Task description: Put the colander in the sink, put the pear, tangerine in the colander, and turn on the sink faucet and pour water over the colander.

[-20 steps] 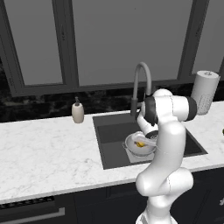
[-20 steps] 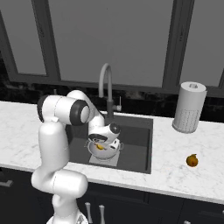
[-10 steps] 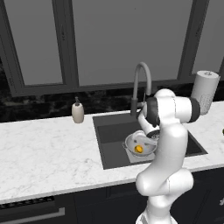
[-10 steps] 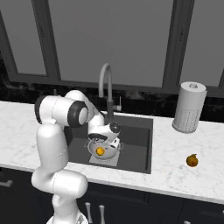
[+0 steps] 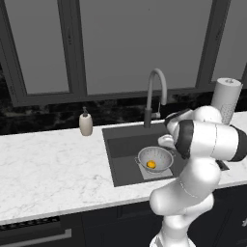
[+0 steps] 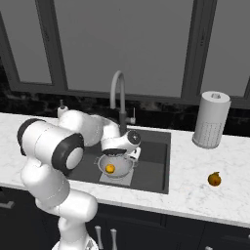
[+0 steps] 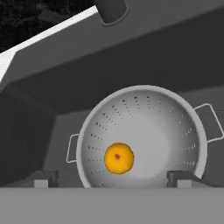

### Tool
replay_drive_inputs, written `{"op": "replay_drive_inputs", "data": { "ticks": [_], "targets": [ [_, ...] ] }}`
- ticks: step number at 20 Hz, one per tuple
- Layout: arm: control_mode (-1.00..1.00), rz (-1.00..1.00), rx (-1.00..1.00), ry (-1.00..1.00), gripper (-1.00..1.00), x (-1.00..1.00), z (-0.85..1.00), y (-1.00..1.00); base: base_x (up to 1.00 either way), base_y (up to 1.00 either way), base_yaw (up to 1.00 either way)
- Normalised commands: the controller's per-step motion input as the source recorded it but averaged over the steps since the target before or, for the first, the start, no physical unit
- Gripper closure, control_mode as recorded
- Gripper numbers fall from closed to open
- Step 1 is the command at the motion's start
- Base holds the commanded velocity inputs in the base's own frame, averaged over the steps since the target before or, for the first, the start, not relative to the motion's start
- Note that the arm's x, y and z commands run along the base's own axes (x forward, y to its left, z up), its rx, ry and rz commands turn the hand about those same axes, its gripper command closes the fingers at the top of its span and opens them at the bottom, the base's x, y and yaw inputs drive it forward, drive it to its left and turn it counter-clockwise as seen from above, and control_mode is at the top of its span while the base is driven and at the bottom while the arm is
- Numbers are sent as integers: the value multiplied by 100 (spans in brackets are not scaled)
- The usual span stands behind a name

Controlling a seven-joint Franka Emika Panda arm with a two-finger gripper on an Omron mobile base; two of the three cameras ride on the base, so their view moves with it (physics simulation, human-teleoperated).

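Note:
The silver colander stands on the floor of the dark sink. The orange tangerine lies loose in its bowl. My gripper hovers just above the colander, open, with its fingertips spread wide and nothing between them. The brownish pear rests on the white counter right of the sink. The grey gooseneck faucet stands behind the basin; no stream shows at its spout.
A beige soap bottle stands on the marble left of the sink. A white paper-towel roll stands at the back right. Dark windows and a black backsplash close off the rear.
My gripper has opened and let go of the tangerine, which now lies in the colander's bowl. The hand has lifted away from the colander.

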Motion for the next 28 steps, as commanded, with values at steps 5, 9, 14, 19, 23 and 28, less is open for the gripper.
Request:
{"op": "replay_drive_inputs", "data": {
  "ticks": [5, 9, 14, 19, 23, 28],
  "targets": [
    [-100, -1, -7, -1, -100, -48, 84, -87, 0, 0, 0],
    [-100, -4, -11, 0, -100, -34, 93, -96, 0, 0, 0],
    [-100, -7, -12, 0, -100, -24, 79, -100, 0, 0, 0],
    [-100, -12, -14, 2, -100, -22, 16, -100, 0, 0, 0],
    [-100, -16, -14, 8, -100, -7, 0, -100, 0, 0, 0],
    [-100, -14, -6, 11, -100, 0, -13, -100, 0, 0, 0]
  ]
}}
